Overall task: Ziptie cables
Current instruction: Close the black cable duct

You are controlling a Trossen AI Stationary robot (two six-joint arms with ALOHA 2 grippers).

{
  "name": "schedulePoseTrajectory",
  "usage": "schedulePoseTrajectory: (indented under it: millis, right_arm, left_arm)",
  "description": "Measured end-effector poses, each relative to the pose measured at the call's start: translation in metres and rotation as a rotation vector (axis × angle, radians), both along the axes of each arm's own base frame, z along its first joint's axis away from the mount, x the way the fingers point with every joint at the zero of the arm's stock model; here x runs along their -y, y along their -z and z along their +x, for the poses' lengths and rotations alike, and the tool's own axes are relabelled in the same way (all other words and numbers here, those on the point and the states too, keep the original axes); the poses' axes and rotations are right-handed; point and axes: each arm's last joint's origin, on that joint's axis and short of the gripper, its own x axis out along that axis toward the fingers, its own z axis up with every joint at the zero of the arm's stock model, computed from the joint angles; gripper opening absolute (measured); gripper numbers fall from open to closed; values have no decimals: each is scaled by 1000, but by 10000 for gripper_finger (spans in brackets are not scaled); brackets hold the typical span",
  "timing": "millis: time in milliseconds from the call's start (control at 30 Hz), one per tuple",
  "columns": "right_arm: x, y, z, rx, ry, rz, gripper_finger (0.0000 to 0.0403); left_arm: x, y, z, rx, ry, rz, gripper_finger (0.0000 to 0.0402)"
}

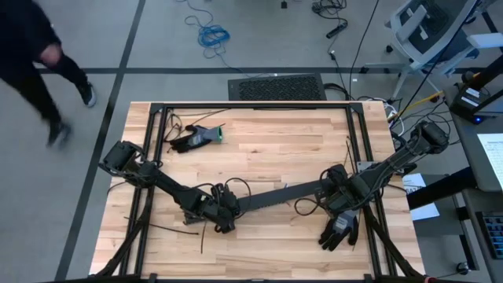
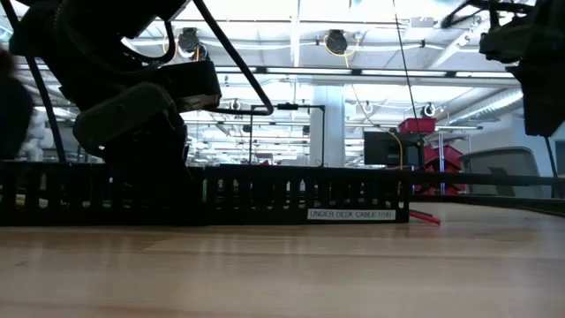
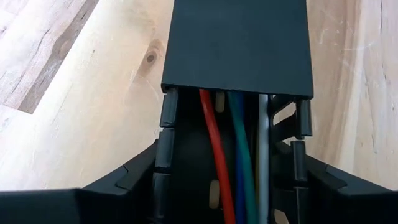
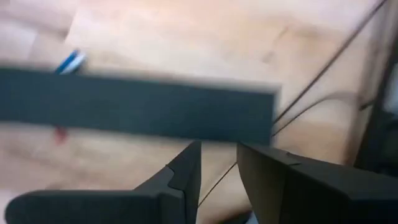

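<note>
I'm seeing the left claw [image 1: 225, 214] sitting at one end of the long black cable duct [image 1: 279, 195] on the bench [image 1: 259, 149], its fingers straddling the duct's open channel. The cables [image 3: 239, 158] (red, green, blue, grey) are running between them. The right claw [image 4: 219, 163] is hovering nearly closed, empty, beside the duct's other end.

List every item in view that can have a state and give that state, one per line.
cable duct: lying flat on the table, cover on except at the left gripper's end
cables: laid inside the duct's open part, no ziptie visible around them
left gripper: at the duct's left end
right gripper: at the duct's right end
far glove: lying loose
near glove: lying loose
</note>
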Motion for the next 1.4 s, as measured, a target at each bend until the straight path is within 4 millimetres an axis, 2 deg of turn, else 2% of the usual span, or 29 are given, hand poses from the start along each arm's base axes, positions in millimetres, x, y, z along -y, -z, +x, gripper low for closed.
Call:
schedulePoseTrajectory:
  millis: [100,233,400,567,733,867,1000,1400]
  right_arm:
    - [11,-3,-5,-62,85,-69,96]
    - [22,-6,-15,-214,227,-61,90]
    - [17,1,-18,-301,241,87,62]
    - [8,25,-11,-192,227,192,37]
    - [10,48,-16,-206,315,163,32]
    - [13,51,-21,-230,369,119,28]
    - [11,55,-20,-216,318,148,4]
    - [7,64,-13,-92,325,182,0]
  left_arm:
    - [0,1,-1,-25,41,-4,256]
    - [3,2,-6,-86,110,13,257]
    - [9,4,-12,-124,153,26,258]
    - [9,5,-13,-128,142,15,258]
    - [9,5,-13,-128,147,18,259]
    - [9,5,-13,-129,148,19,259]
    - [9,5,-13,-129,147,18,259]
    - [10,6,-14,-132,145,19,259]
